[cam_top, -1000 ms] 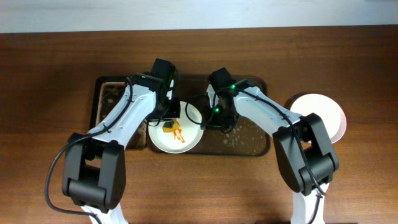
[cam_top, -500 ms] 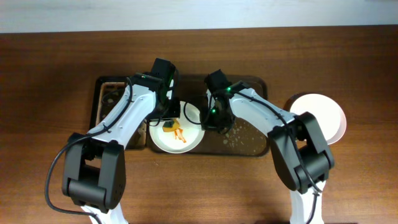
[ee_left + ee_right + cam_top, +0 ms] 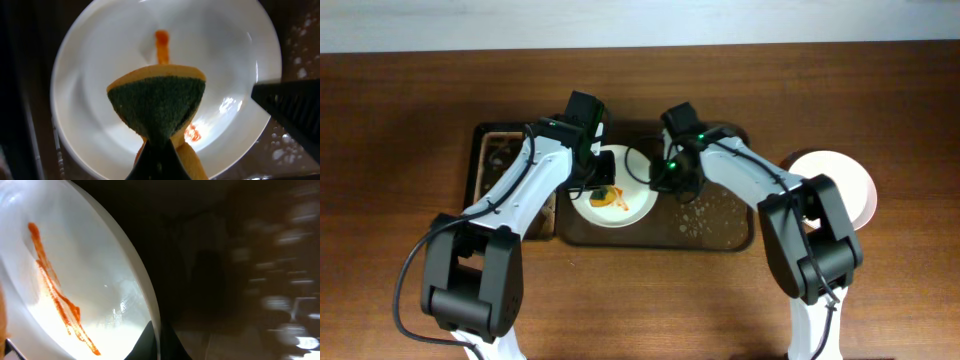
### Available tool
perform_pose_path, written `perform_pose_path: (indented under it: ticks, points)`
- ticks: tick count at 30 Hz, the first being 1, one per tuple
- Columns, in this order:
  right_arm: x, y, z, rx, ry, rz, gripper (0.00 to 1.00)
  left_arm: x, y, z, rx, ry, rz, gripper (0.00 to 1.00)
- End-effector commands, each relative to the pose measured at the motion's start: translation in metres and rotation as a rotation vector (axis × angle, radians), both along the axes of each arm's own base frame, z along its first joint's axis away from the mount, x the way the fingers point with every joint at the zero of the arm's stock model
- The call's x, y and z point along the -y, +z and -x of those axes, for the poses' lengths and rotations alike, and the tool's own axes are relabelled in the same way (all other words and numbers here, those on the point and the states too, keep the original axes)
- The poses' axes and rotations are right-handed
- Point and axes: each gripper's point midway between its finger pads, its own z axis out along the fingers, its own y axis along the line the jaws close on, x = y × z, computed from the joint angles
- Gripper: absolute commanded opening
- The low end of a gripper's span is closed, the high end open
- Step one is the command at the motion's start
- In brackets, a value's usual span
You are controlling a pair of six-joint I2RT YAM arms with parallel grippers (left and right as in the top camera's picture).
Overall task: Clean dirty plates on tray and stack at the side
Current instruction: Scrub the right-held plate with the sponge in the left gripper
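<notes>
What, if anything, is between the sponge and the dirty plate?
Nothing visible. The sponge, pinched in the left jaws, is directly over the sauce on the plate. The right jaws grip its rim at the side, clear of the sponge.

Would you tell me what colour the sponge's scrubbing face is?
Dark green, on the yellow-orange sponge; left wrist view.

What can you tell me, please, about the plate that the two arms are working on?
The plate is round, white, shallow and glossy, lying left of centre on the dark brown tray. Orange-red sauce streaks mark its middle. The left gripper holds a yellow-and-green sponge over its centre; whether they touch is unclear. The right gripper appears to pinch its right rim.
</notes>
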Motion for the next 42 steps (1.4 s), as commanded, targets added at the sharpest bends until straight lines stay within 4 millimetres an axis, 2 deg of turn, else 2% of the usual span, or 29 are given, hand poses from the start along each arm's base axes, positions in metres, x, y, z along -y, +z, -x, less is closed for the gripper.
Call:
perform_pose_path:
  ticks: [1, 5, 11, 16, 20, 23, 26, 31, 38, 40, 42]
  points:
    - [0.011, -0.004, -0.003, -0.012, -0.025, 0.012, 0.04, 0.025, 0.005, 0.004, 0.002, 0.022, 0.105, 0.00]
    - [0.010, -0.004, -0.003, -0.012, -0.024, 0.012, 0.04, 0.045, -0.006, 0.004, 0.020, 0.048, 0.175, 0.00]
    - [0.010, -0.004, -0.003, -0.013, -0.024, 0.012, 0.04, 0.064, -0.019, 0.008, 0.051, 0.043, 0.227, 0.00]
    - [0.012, -0.004, 0.000, -0.026, -0.024, 0.018, 0.04, 0.072, -0.031, 0.014, 0.069, 0.021, 0.228, 0.00]
    - [0.012, -0.005, 0.001, -0.031, -0.024, 0.020, 0.04, 0.050, -0.047, 0.013, 0.087, 0.116, 0.126, 0.00]
    - [0.013, -0.005, 0.003, -0.038, -0.024, 0.023, 0.04, 0.046, -0.045, 0.004, 0.123, 0.148, 0.122, 0.00]
    - [0.013, -0.006, 0.004, -0.044, -0.024, 0.026, 0.04, 0.028, -0.046, -0.006, 0.171, 0.220, 0.041, 0.00]
    - [0.014, -0.006, 0.005, -0.047, -0.024, 0.027, 0.04, 0.011, -0.042, -0.018, 0.248, 0.262, -0.048, 0.00]
    - [0.014, -0.006, 0.005, -0.048, -0.024, 0.027, 0.04, 0.006, -0.030, -0.046, 0.373, 0.236, -0.055, 0.00]
    - [0.014, -0.006, 0.005, -0.048, -0.024, 0.027, 0.04, 0.001, -0.034, -0.041, 0.332, 0.226, -0.048, 0.00]
    - [0.014, -0.006, 0.005, -0.050, -0.024, 0.028, 0.04, 0.011, -0.035, -0.027, 0.255, 0.159, -0.001, 0.00]
